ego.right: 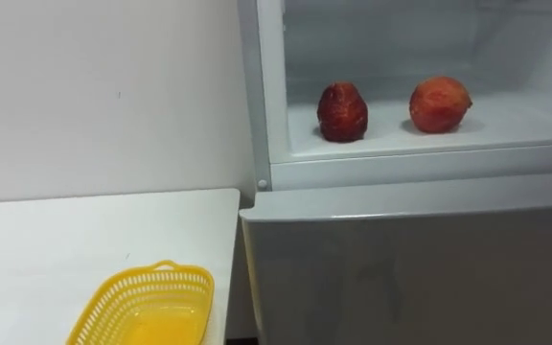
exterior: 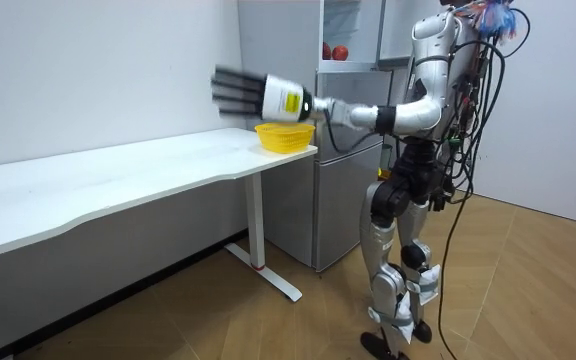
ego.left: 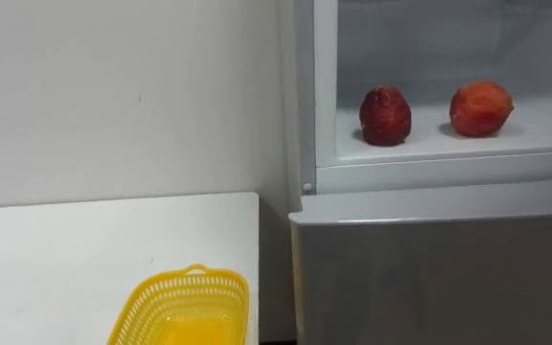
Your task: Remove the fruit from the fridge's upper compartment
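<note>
Fruit lies on the white shelf [ego.left: 506, 139] of the fridge [ego.left: 429, 268], in its open upper compartment at the upper right of the left eye view. A dark red fruit [ego.left: 384, 116] sits to the left and an orange-red fruit [ego.left: 481, 108] to the right. They are apart from each other, and nothing touches either one. Below the shelf, the lower door of the fridge is closed. A white tabletop [ego.left: 84, 249] fills the lower left of the frame against a pale wall [ego.left: 113, 96]. A yellow basket [ego.left: 195, 278] stands on it at the bottom edge, near the end of the tabletop that lies beside the fridge. In the room view the robot stands upright on the wooden floor [exterior: 528, 290] in front of the fridge, at the right of the frame. Its left arm reaches out level toward the room view's left. The left hand [exterior: 280, 98] shows just above the basket in that picture. Its fingers [exterior: 236, 90] are straight, lie side by side and hold nothing.
</note>
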Controlling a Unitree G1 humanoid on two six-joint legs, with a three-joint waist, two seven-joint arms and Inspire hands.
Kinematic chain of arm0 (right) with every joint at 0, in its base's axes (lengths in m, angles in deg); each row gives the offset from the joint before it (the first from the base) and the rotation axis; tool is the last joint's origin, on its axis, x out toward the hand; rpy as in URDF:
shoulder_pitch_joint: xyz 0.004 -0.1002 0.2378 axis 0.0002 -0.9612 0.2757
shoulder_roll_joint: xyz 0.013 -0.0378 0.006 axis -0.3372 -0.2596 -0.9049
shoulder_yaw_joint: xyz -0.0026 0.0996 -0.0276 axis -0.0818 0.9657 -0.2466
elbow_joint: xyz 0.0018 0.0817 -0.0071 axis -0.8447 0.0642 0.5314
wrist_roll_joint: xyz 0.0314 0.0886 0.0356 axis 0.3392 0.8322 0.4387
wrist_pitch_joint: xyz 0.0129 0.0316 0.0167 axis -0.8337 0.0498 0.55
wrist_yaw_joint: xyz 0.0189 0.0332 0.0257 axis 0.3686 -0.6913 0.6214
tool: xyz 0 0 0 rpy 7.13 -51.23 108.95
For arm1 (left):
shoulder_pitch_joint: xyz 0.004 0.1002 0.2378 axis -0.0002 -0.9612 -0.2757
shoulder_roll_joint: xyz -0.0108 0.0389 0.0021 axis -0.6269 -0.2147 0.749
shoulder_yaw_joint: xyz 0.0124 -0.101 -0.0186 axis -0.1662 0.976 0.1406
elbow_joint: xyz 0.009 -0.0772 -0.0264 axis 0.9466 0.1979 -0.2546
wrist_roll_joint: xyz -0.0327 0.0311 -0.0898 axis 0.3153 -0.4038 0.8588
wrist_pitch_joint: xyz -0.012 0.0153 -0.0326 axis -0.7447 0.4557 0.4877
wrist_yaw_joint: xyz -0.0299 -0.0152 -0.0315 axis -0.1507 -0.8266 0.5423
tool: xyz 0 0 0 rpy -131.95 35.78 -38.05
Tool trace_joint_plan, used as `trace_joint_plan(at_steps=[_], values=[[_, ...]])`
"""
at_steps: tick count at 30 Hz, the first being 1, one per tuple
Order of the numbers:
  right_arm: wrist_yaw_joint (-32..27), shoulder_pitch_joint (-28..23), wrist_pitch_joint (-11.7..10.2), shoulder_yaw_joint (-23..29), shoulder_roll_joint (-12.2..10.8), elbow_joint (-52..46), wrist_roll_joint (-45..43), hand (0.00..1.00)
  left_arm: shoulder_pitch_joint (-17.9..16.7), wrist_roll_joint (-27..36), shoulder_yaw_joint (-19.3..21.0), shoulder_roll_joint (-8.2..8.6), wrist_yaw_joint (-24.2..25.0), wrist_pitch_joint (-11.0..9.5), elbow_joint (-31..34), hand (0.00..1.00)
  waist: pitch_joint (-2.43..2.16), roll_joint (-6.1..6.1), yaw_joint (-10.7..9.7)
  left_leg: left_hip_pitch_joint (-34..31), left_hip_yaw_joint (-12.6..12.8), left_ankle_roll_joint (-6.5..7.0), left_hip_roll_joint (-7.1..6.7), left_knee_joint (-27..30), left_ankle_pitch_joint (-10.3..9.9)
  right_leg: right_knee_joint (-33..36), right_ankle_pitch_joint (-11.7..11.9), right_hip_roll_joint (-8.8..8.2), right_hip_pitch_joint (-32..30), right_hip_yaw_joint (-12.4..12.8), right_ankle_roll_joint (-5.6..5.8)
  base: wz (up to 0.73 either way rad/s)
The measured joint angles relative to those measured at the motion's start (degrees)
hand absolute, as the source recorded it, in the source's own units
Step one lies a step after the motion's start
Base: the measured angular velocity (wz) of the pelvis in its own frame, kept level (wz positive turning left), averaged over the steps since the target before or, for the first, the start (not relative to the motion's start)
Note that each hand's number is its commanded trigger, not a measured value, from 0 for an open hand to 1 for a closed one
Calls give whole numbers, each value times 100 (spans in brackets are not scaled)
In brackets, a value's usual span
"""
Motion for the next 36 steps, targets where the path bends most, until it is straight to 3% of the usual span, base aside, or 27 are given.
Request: trace_joint_plan(at_steps=[4,7,8,11,13,15,19,23,27,30,32,36], values=[[53,-25,46,0,-68,6,18,0,-20,717,-195,169,-112,17,-1185,0,-15,-2,-17,40,-19,0,-5,-31,0,15,0,17,15,-12,-1,-1],[116,7,94,1,-90,-6,-37,0,-75,1183,-442,202,-104,21,-2085,0,-14,-27,-33,47,-26,0,-4,-37,0,20,-4,25,31,-6,-4,0],[116,10,126,-15,-120,-7,-38,0,-80,1362,-618,209,-85,33,-2437,0,6,-73,-33,44,-32,0,0,-38,0,20,-5,9,42,-28,-2,4],[124,1,232,-28,-188,-5,-66,0,-125,1432,-1072,221,161,53,-3336,0,-14,-80,-15,28,-29,3,2,-58,-3,22,-6,9,16,5,0,0],[160,5,244,-28,-192,-3,-64,0,-180,1429,-1226,245,370,171,-3751,0,-36,-94,-22,33,-27,3,3,-63,-3,21,-5,9,30,5,1,-2],[184,14,243,-2,-192,0,-55,0,-164,1315,-1288,256,618,226,-4216,0,-29,-119,-29,66,-34,3,6,-73,-3,3,-5,12,66,-9,1,2],[196,58,241,-27,-190,10,-60,0,-164,775,-1610,255,1077,318,-5090,0,-24,-145,-91,71,-43,3,4,-68,-4,-6,-5,6,85,-26,1,3],[251,121,256,-161,-201,67,-61,0,-76,364,-1758,335,1606,654,-5736,0,-23,-170,-192,68,-35,4,3,-64,-4,-6,-6,6,95,-22,1,0],[352,146,382,-181,-205,71,-112,0,-29,-622,-1784,417,2004,875,-5891,0,-22,-214,-231,70,14,4,10,-71,-4,6,-6,9,76,12,1,-3],[457,174,448,-288,-210,70,-184,0,6,-1605,-2200,383,2287,1025,-5918,0,-22,-276,-350,66,44,4,4,-72,-4,1,-6,12,70,23,1,-2],[497,174,477,-524,-228,67,-178,0,214,-2206,-2547,393,2550,1155,-5931,0,-16,-319,-364,66,85,4,10,-73,-4,9,-6,15,53,68,1,-9],[576,198,495,-697,-280,53,-189,0,443,-2554,-2825,419,2825,1173,-5950,0,-16,-371,-402,69,160,4,26,-96,-4,20,-3,27,10,149,3,-12]])
